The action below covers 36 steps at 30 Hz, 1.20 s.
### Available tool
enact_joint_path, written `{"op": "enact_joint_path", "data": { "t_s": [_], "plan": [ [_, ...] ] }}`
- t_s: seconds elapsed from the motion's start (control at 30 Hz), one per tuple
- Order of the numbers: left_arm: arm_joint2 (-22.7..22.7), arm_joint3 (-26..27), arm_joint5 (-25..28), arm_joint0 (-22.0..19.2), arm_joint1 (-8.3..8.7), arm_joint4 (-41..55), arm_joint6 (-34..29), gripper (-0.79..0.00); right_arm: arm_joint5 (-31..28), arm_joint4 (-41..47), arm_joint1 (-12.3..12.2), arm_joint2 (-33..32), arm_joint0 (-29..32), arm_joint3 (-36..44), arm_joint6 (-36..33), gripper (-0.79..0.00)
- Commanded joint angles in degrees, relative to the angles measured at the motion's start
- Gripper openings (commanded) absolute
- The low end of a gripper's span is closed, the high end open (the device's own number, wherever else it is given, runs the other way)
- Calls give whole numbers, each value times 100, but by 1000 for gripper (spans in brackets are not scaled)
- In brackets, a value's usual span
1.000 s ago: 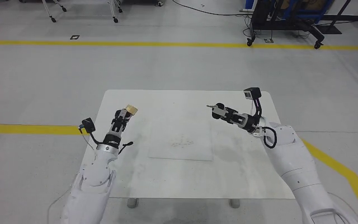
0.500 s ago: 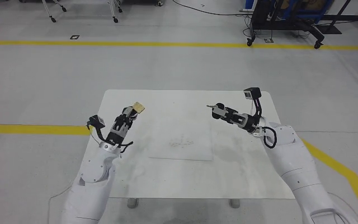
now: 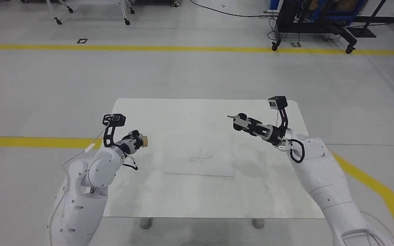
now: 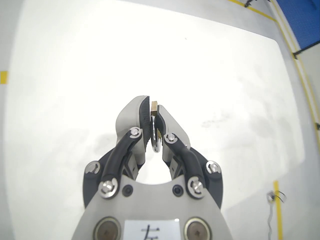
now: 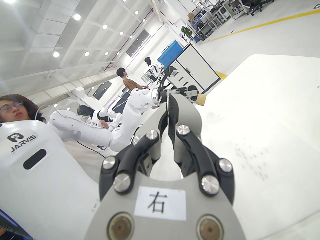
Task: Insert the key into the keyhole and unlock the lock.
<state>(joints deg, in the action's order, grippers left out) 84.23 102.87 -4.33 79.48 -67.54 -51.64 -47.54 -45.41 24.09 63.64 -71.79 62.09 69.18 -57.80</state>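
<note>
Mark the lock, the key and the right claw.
lock (image 4: 154,106): left wrist view, on its brass body.
key (image 3: 232,116): top view, on the thin shaft sticking out.
right claw (image 5: 168,106): right wrist view, midway between its closed fingertips.

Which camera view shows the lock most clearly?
The left wrist view: the lock is close, its shackle and brass edge clamped in the left gripper. The top view shows a small brass block, the right wrist view its far-off face.
</note>
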Motion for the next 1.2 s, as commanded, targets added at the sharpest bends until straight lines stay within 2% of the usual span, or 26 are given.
{"op": "enact_joint_path", "data": {
  "t_s": [0.0, 0.2, 0.3, 0.4, 0.47, 0.53, 0.63, 0.7, 0.8, 1.0, 1.17],
  "plan": [
    [2, 1, 4, 7, -1, 269, 5, -785, 0, 0, 0, 0, 0, 0, 0, -785],
    [2, 1, 4, 7, -1, 269, 5, -785, 0, 0, 0, 0, 0, 0, 0, -785],
    [-75, -4, 283, 86, 38, -207, -82, -785, 0, 0, 0, 0, 0, 0, 0, -785],
    [-78, -58, 804, 2, 88, -247, -630, -785, 0, 0, 0, 0, 0, 0, 0, -785],
    [-37, -210, 1229, -195, 128, -177, -1065, -785, 0, 0, 0, 0, 0, 0, 0, -785],
    [8, -511, 1492, -398, 119, 739, -1378, -785, 0, 0, 0, 0, 0, 0, 0, -785],
    [12, -1000, 1901, -784, 152, 1275, -1977, -785, 0, 0, 0, 0, 0, 0, 0, -785],
    [-116, -1227, 1992, -1007, 177, 972, -2225, -785, 0, 0, 0, 0, 0, 0, 0, -785],
    [-432, -1370, 2096, -1215, 172, 669, -2231, -785, 0, 0, 0, 0, 0, 0, 0, -785],
    [-1013, -1469, 2135, -1407, 160, -132, -2140, -785, 0, 0, 0, 0, 0, 0, 0, -785],
    [-1391, -1698, 2114, -1581, 119, -183, -2151, -785, 0, 0, 0, 0, 0, 0, 0, -785]
  ]
}}
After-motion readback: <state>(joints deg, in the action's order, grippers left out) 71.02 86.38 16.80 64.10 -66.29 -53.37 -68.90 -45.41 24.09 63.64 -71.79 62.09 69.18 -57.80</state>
